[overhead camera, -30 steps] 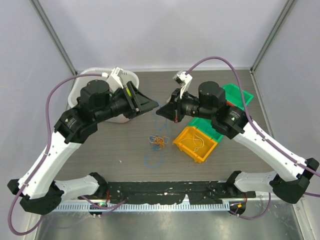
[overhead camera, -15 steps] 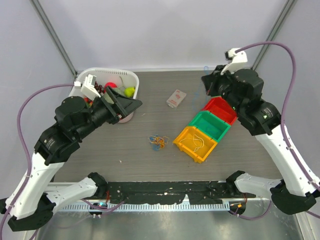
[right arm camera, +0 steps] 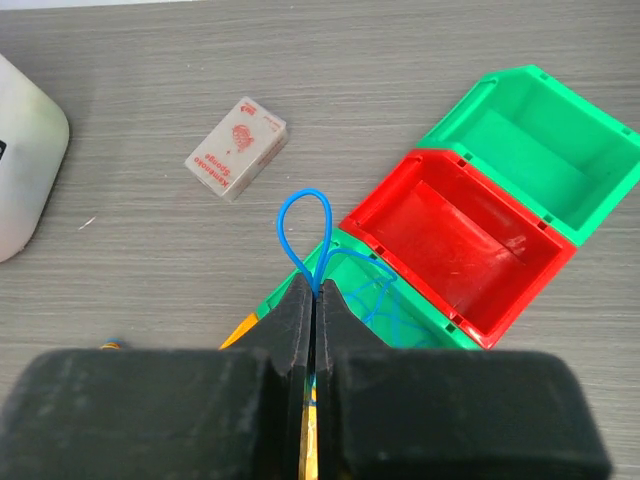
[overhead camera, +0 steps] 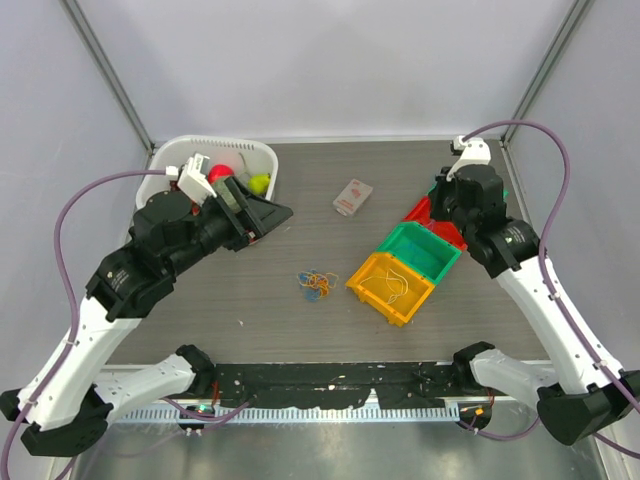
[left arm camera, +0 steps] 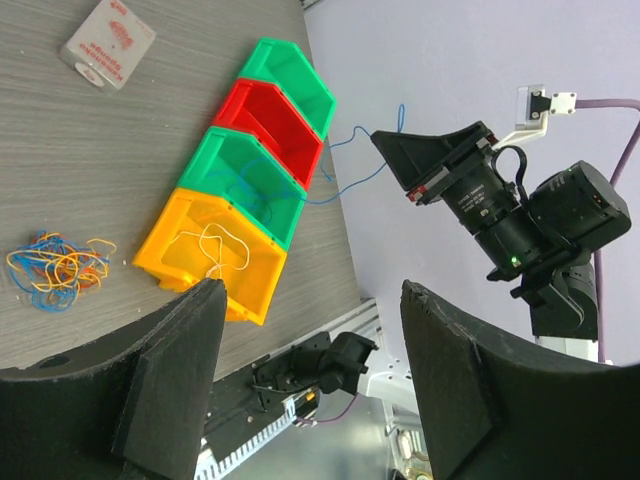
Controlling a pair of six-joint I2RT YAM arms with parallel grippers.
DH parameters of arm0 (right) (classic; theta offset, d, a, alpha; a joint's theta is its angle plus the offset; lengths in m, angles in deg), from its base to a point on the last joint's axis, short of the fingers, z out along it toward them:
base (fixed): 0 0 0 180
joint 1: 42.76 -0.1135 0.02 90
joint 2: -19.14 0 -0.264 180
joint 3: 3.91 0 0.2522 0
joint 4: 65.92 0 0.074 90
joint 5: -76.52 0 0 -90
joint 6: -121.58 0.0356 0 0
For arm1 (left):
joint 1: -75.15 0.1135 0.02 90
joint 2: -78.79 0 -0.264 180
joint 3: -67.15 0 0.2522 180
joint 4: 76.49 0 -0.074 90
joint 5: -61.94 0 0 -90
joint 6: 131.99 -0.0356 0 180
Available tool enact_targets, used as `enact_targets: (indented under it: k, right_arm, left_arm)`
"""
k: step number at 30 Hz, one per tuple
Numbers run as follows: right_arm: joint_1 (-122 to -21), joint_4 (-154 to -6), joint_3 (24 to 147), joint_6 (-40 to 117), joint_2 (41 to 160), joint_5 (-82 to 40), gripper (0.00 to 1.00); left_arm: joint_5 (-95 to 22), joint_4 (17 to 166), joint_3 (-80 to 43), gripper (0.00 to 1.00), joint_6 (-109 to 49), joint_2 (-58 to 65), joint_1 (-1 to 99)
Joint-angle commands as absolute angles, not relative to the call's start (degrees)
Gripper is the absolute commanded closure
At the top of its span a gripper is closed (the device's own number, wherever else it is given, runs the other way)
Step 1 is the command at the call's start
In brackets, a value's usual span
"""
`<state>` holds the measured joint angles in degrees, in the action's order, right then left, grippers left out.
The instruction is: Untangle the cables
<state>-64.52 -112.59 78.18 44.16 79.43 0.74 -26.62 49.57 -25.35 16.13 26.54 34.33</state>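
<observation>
Top view, vs 0.5 s ago: right arm [overhead camera: 495, 225] has come down over the bin row and now covers part of the red bin [overhead camera: 422, 211]. Left gripper [overhead camera: 272, 213] has shifted slightly toward table centre. Tangle of cables [overhead camera: 318, 281] on the table [overhead camera: 250, 290] and white cable [overhead camera: 396, 285] in the yellow bin [overhead camera: 380, 303] are unchanged.

Left wrist view: left gripper jaws spread wide, nothing btwn them, clear of the table. Right gripper [left arm camera: 383, 138] hangs above the bins w/ a blue cable [left arm camera: 345, 137] trailing from its tip down into the middle green bin [left arm camera: 228, 160].

Right wrist view: right gripper jaws pressed together, pinching the blue cable. A loop sticks out past the tips; the remainder lies in the middle green bin, just beside the red bin.
</observation>
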Motion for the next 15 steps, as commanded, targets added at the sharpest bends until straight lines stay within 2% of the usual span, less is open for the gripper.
enact_targets:
  k: [1, 7, 15]
  right_arm:
    - [-64.38, -111.76, 79.80, 43.27, 77.32, 2.52, 1.00]
    - [-64.29, -112.90, 86.05, 43.36, 78.55, 1.98, 1.00]
    - [-64.21, -112.20, 78.06, 45.20, 77.94, 5.94, 0.99]
  left_arm:
    - [-27.79, 53.36, -25.18, 0.26, 16.10, 26.41, 34.46]
    - [-29.90, 54.15, -25.53, 0.26, 16.10, 25.35, 34.46]
    - [-30.17, 54.16, -24.74, 0.26, 16.63, 25.70, 34.46]
